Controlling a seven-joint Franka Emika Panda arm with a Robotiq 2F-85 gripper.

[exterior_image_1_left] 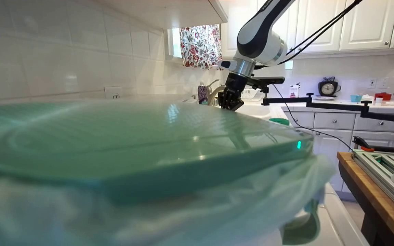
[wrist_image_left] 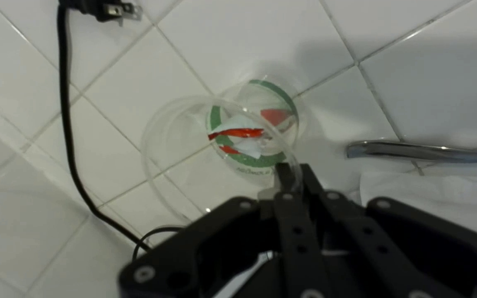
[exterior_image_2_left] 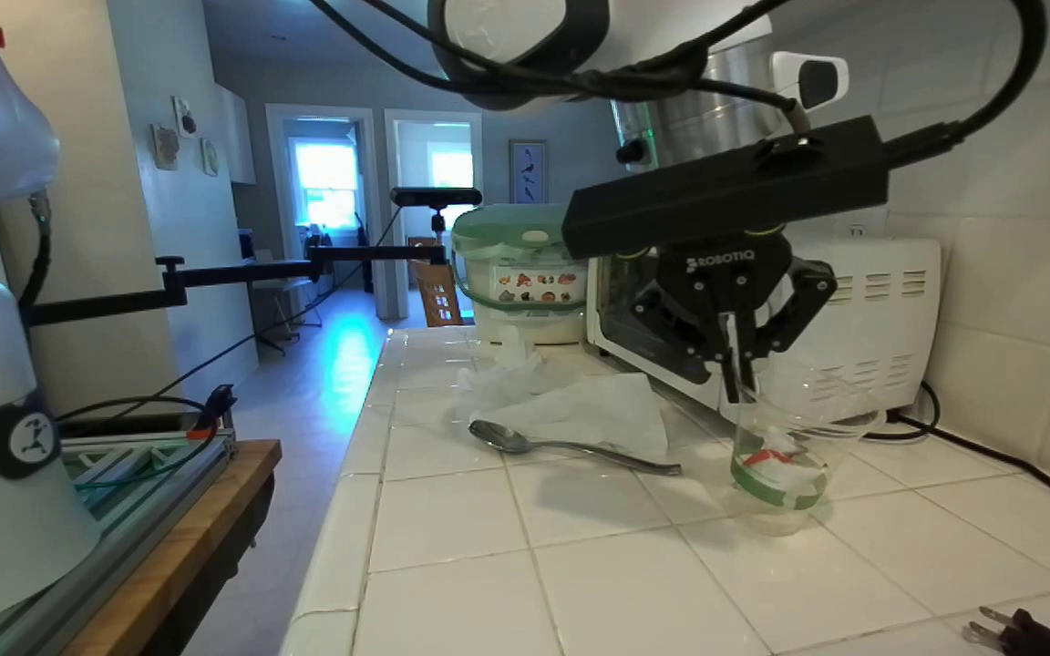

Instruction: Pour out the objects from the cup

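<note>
Leftward in an exterior view, a shiny metal spoon lay on the white tiled counter. Next, my black two-fingered pincer was clamped on the wall of a clear plastic cup with a green band, slightly tilted, red-and-white scraps low inside; whether its base touched the tiles, I couldn't tell. Farther right lay a black two-pronged plug.

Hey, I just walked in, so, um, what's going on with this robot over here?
A robot arm has its gripper shut on the rim of a clear cup at the white tiled counter. The red-and-white pieces are inside the cup, not yet poured out. The cup seems to lean a little, and I can't tell whether its base touches the counter. A spoon lies nearby.
</note>
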